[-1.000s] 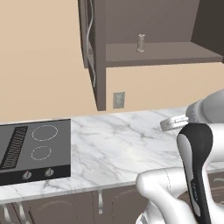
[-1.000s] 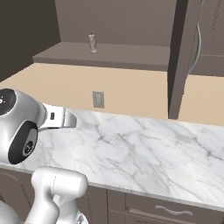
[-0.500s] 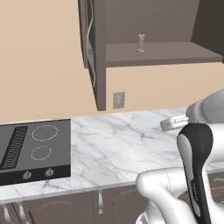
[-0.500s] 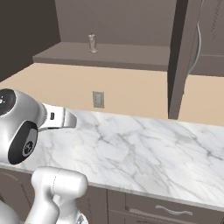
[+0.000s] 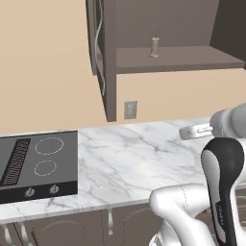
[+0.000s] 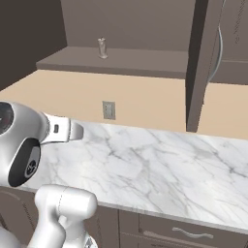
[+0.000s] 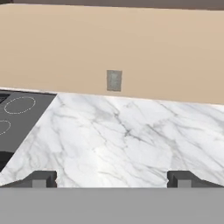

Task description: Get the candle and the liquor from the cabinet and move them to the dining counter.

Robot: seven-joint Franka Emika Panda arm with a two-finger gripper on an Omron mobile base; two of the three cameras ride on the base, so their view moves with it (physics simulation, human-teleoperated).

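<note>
The candle is standing upright on the cabinet shelf, near the back and a bit toward the left end of the shelf, nothing touching it; same candle from the other side looks small and pale against the dark wood. Cabinet door hangs open, silver bar handle on it. Below the shelf there's a beige wall with a grey outlet, then the marble desk. A black cooktop is set into the left end of the desk. The hand is low over the desk's front edge, well below and apart from the candle, fingers spread wide and holding nothing, pointing at the wall. Can't make out any bottle on the shelf.
</note>
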